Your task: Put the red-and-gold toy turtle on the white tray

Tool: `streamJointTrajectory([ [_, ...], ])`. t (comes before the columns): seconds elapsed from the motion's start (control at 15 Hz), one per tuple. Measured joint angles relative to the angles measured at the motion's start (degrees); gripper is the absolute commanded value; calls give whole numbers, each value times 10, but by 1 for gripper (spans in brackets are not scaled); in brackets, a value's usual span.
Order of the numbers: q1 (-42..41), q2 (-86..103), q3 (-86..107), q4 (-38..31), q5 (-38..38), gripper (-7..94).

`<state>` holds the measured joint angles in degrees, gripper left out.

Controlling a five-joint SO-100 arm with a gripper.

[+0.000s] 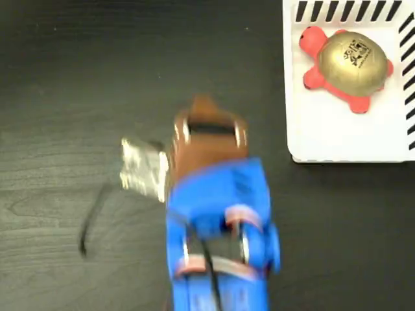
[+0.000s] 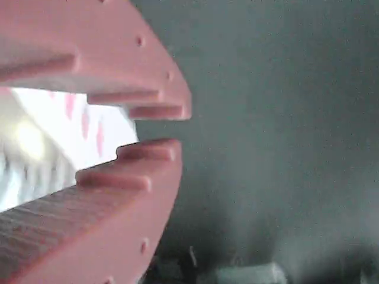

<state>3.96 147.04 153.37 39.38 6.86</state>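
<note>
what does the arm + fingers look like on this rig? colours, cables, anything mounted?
In the fixed view the arm has a bright blue body, a brown section toward the tip, pale pink bands and a black cable. A silvery block sits on its left side. In the wrist view the fingers are salmon pink, stepped on the inner edges, with small holes.

Blue arm, brown wrist section, black cable; pink toothed jaws with small holes.
</note>
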Motion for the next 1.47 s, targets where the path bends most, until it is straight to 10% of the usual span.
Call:
streamJointTrajectory([
  [0.67, -36, 384, 146, 312, -45, 0],
  [1.47, -31, 389, 146, 324, -41, 0],
])
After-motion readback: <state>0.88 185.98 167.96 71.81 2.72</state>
